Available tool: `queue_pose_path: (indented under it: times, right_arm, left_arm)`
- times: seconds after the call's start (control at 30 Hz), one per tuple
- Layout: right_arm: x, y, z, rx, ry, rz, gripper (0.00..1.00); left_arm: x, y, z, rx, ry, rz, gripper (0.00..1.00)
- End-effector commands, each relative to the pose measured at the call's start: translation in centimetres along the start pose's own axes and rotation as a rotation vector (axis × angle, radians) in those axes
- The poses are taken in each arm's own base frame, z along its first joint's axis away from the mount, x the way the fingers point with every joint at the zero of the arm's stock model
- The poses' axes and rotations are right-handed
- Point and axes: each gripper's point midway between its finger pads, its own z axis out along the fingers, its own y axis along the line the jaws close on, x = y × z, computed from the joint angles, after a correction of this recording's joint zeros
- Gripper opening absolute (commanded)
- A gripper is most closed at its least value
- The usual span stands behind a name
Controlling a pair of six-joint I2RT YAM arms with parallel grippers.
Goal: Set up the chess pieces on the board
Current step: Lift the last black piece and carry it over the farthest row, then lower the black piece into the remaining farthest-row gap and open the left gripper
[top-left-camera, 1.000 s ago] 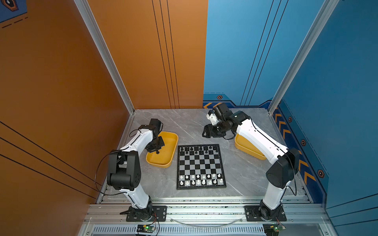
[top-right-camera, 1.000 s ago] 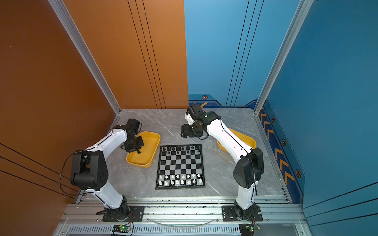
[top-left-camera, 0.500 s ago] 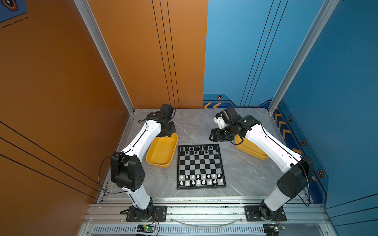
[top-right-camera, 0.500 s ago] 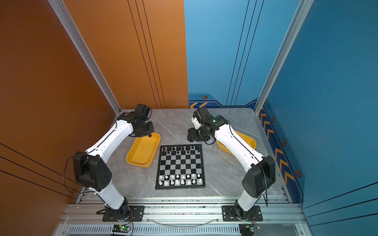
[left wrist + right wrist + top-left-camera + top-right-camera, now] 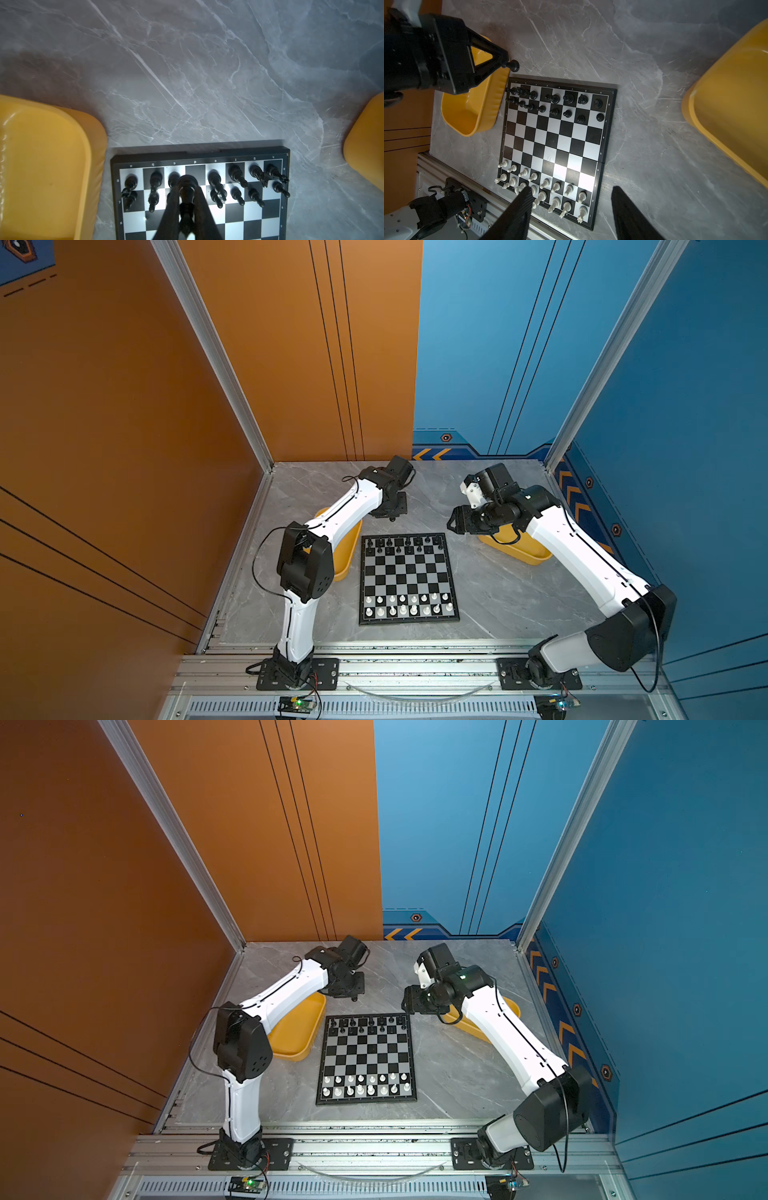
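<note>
left gripper (image 5: 390, 516) moved from yellow tray (image 5: 297, 1031) past far edge of board (image 5: 409, 574) with black piece (image 5: 512, 65), right gripper (image 5: 454, 526) shifted rightward

The board (image 5: 409, 578) is chequered black and silvery white; pieces (image 5: 600, 103) are coloured black or white, the tray (image 5: 298, 1032) yellow; the tabletop (image 5: 187, 72) is veined grey.

- The left arm (image 5: 345, 510) is reaching forward from its base, its elbow raised and its wrist bending down.
- The left gripper (image 5: 186, 188) is pointing downward, its jaws pinching a black chess piece (image 5: 512, 65).
- The right arm (image 5: 573, 547) is stretching forward, its wrist turning toward the middle.
- The right gripper (image 5: 571, 188) is hovering with its jaws standing apart, gripping nothing.
</note>
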Motion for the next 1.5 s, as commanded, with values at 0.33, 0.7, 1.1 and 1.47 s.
queue_pose_path:
  times: [0.33,0.7,1.1,1.47]
  right_arm:
    - [1.0,-2.1,-1.3,-0.005,-0.014,0.043,0.64]
    - [1.2,-2.3,-1.3,-0.008,-0.010,0.051,0.64]
    - [1.3,-2.4,-1.8,0.001,-0.021,0.060,0.63]
    - [1.5,-2.4,-1.8,0.002,-0.019,0.061,0.64]
  left_arm:
    - [3.6,-2.0,3.1,-0.018,0.114,0.015,0.07]
    - [5.7,-1.5,5.0,-0.043,0.181,0.024,0.08]
    - [6.4,-1.4,6.2,-0.052,0.212,0.034,0.09]
    - [6.7,-1.0,6.5,-0.065,0.222,0.034,0.13]
